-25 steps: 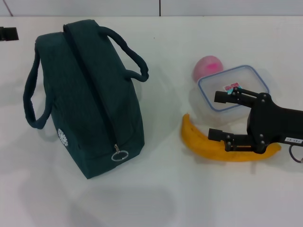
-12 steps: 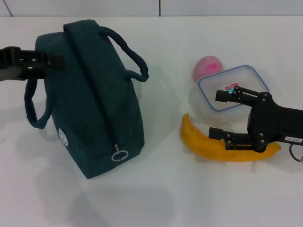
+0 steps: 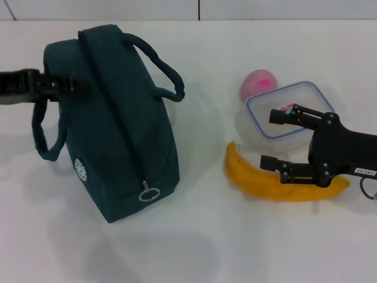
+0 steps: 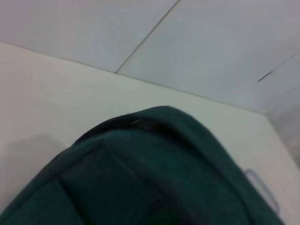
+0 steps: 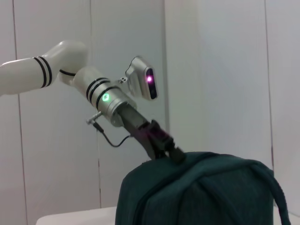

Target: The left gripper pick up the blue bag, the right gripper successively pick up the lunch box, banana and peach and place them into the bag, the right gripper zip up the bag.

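left gripper point(image 3: 73, 86) sits at the blue bag point(image 3: 112, 135)'s far left top edge, grip state unclear; bag looks soft, floppy; take a padded handle point(image 3: 44, 127); right gripper point(image 3: 272, 138) gapes, empty.

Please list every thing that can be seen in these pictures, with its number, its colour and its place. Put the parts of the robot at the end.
blue bag: one, dark teal, on the left part of the table, zipper undone.
peach: one, pink, right of centre, behind the lunch box.
lunch box: one, clear with a blue rim, right side, between peach and banana.
banana: one, yellow-orange, right side, nearest the robot.
table: one, white, under everything.
left end effector: one, black, at the bag's far left top edge.
right end effector: one, black, open, hovering over the lunch box and banana.
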Robot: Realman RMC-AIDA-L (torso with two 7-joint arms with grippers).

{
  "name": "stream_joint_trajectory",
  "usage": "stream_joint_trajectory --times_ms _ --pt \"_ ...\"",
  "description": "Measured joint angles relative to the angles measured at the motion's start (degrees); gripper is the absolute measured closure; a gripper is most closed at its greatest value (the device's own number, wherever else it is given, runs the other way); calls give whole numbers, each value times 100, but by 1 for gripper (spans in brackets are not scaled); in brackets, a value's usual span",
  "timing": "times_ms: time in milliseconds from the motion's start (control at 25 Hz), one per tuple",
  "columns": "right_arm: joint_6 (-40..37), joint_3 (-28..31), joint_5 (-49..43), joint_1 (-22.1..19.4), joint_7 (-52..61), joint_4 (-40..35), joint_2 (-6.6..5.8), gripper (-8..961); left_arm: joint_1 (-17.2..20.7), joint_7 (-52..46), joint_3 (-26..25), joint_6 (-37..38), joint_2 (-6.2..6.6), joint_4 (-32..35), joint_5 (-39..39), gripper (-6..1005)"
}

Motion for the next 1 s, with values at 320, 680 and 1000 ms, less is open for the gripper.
stream_joint_trajectory --times_ms 320,680,1000 --pt "5 2 131 -13 0 62 0 108 -197 38 13 -10 50 -183 537 334" --pt "105 5 193 -13 40 87 -8 110 -220 46 32 -11 32 -202 526 604" --pt "490 78 717 -87 411 295 -33 111 -223 16 347 48 -24 -213 148 886"
